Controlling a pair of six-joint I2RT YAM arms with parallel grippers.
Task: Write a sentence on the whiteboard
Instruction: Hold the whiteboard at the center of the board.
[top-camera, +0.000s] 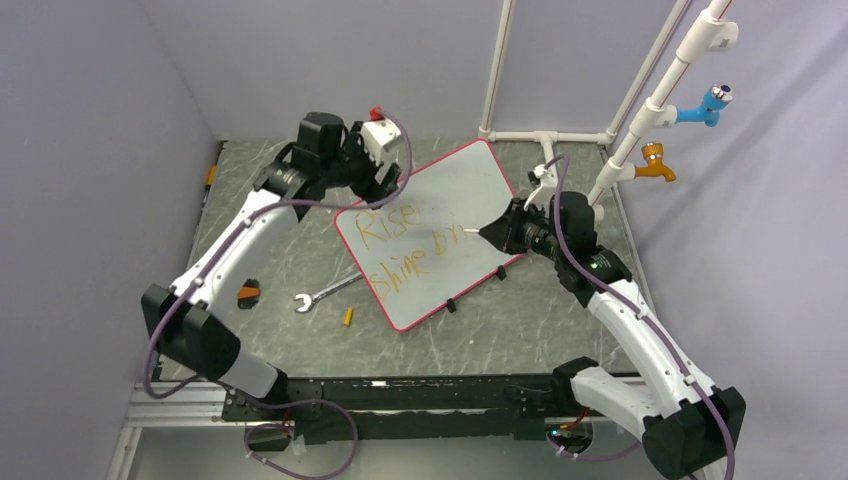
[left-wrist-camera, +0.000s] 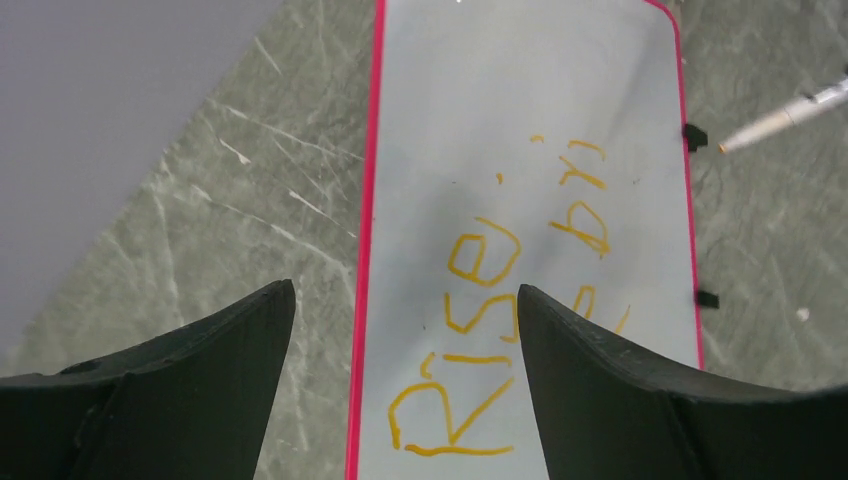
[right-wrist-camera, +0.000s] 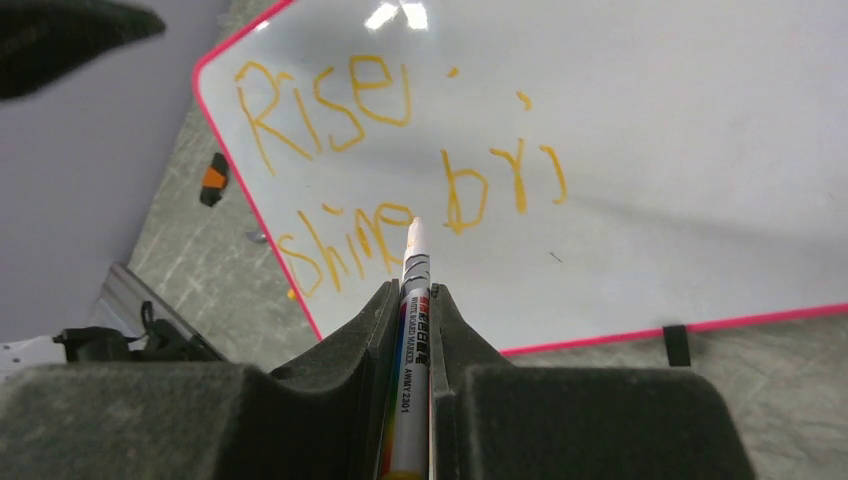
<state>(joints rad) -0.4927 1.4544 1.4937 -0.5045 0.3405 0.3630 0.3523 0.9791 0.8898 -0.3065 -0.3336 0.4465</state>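
My right gripper (right-wrist-camera: 410, 292) is clamped on a white marker (right-wrist-camera: 414, 340), tip poised by the orange sentence (right-wrist-camera: 365, 235) (it reads "Rise", then "shine bri") on the whiteboard (top-camera: 465, 190), which lies askew on the grey table (top-camera: 520, 330). Beyond, my left gripper (left-wrist-camera: 405, 300) hovers, fingers apart, over the board's "Rise" end.

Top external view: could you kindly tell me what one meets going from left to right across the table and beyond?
black-and-orange object → wrench → whiteboard → orange tap → blue tap
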